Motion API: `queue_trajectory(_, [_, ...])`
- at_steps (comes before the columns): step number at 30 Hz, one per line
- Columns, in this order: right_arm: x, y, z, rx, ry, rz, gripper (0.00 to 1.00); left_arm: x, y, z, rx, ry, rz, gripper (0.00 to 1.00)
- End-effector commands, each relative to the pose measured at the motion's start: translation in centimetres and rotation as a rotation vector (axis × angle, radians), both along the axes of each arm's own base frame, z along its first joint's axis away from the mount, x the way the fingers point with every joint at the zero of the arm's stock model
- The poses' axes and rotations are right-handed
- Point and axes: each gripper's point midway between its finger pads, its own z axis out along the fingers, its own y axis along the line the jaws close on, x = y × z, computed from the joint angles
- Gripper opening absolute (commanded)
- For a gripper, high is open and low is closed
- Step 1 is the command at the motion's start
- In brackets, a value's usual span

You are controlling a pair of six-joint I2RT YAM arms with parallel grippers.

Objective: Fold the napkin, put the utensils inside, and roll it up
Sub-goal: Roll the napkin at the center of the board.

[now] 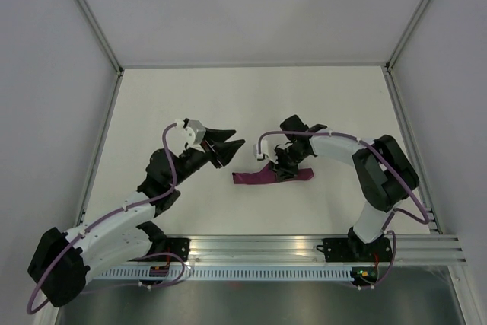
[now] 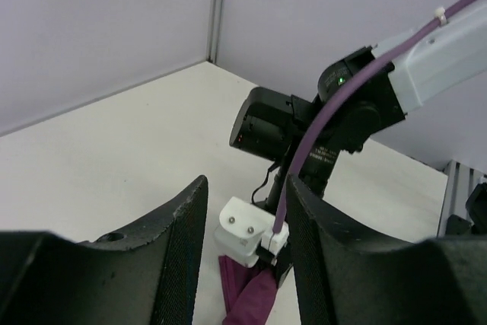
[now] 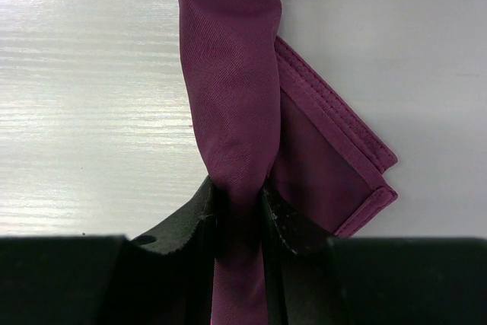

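Note:
The plum-purple napkin (image 1: 262,178) lies rolled into a narrow bundle in the middle of the white table. My right gripper (image 1: 284,168) is shut on the roll (image 3: 232,112); both fingers pinch it, and a loose hemmed corner (image 3: 335,165) sticks out to the right. My left gripper (image 1: 234,144) hovers to the left of the roll, open, with nothing between its fingers (image 2: 179,249). Past them I see the roll's end (image 2: 251,298) and the right wrist. The utensils are hidden from view.
Grey walls enclose the white table (image 1: 251,104) on three sides. An aluminium rail (image 1: 319,245) with the arm bases runs along the near edge. The right arm (image 2: 342,104) stands close in front of the left gripper.

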Motion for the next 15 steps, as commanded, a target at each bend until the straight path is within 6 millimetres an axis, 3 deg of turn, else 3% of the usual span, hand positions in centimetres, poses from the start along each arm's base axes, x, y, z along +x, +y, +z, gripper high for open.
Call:
queue_trajectory(1, [-3.8, -4.0, -4.6, -0.201, 0.178, -0.004, 0.11, -0.2, 1.3, -1.6, 0.071, -0.073, 0.047, 0.51])
queue_trajectory(9, [-2.8, -4.5, -4.6, -0.235, 0.265, -0.023, 0.11, -0.4, 0.4, -3.2, 0.199, -0.146, 0.045, 0.52])
queue_trajectory(14, [-2.5, -4.7, -4.6, -0.243, 0.318, -0.033, 0.11, -0.4, -1.8, -5.8, 0.324, -0.131, 0.008, 0.53])
queue_trajectory(15, [-2.4, -4.7, -4.6, -0.244, 0.319, -0.033, 0.11, -0.7, -2.7, -7.3, 0.378, -0.132, -0.015, 0.53])
